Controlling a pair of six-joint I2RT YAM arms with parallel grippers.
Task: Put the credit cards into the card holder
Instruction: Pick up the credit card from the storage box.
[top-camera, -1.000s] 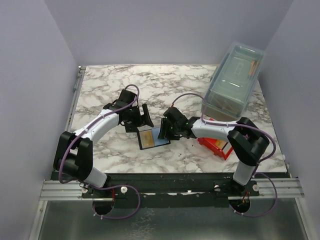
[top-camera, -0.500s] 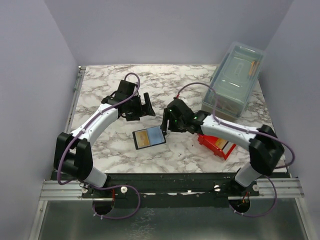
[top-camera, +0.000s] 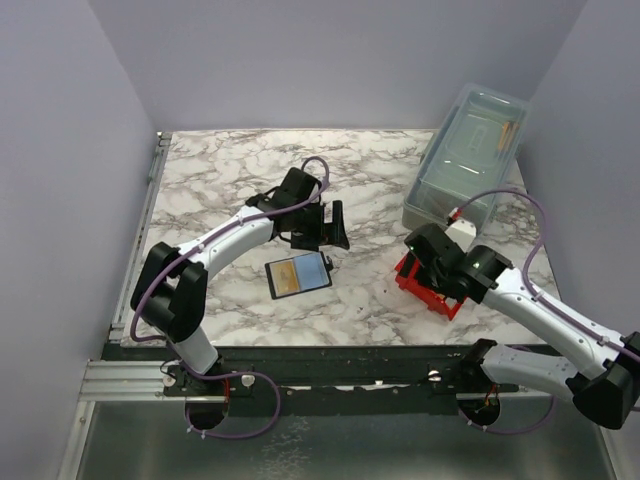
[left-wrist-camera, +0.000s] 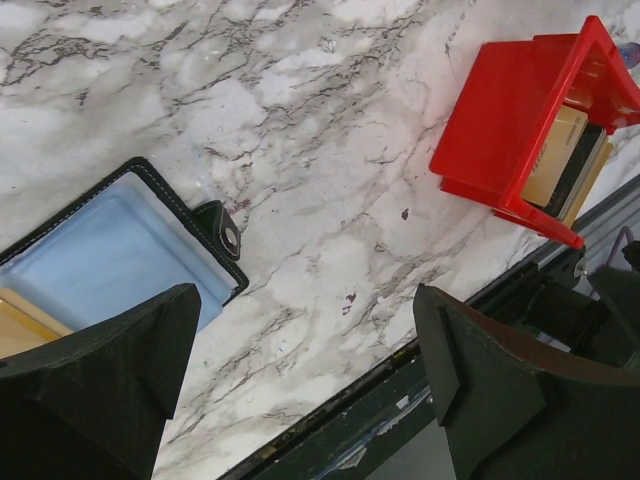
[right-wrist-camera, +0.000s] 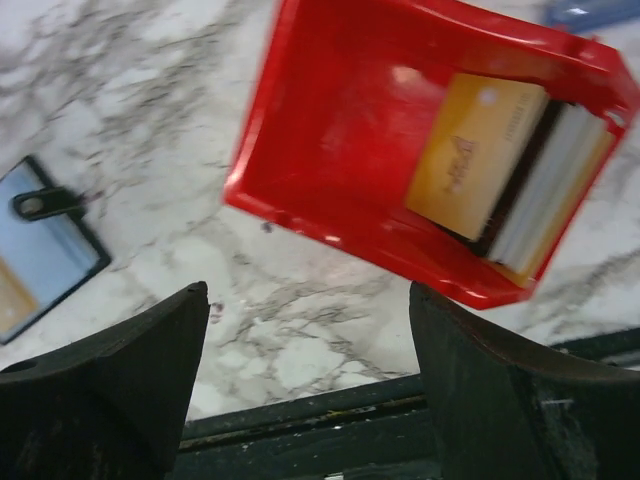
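Note:
The black card holder (top-camera: 298, 273) lies open on the marble, with an orange-gold credit card (top-camera: 286, 279) on its left half and the pale blue panel (left-wrist-camera: 120, 250) bare. More credit cards (right-wrist-camera: 470, 160) stand in the red bin (top-camera: 432, 292). My left gripper (top-camera: 330, 230) is open and empty, just above and right of the holder (left-wrist-camera: 150, 180). My right gripper (top-camera: 422, 260) is open and empty, over the red bin's (right-wrist-camera: 330, 120) left end. The bin and its cards (left-wrist-camera: 556, 150) also show in the left wrist view.
A clear lidded box (top-camera: 466, 158) leans at the back right, next to the red bin. The table's front edge (left-wrist-camera: 420, 370) and black rail run close below both grippers. Grey walls enclose the table on three sides.
My right gripper has drawn back from the card holder to the red bin. My left gripper has moved right, toward the holder's far corner. The holder lies still with a card in it.

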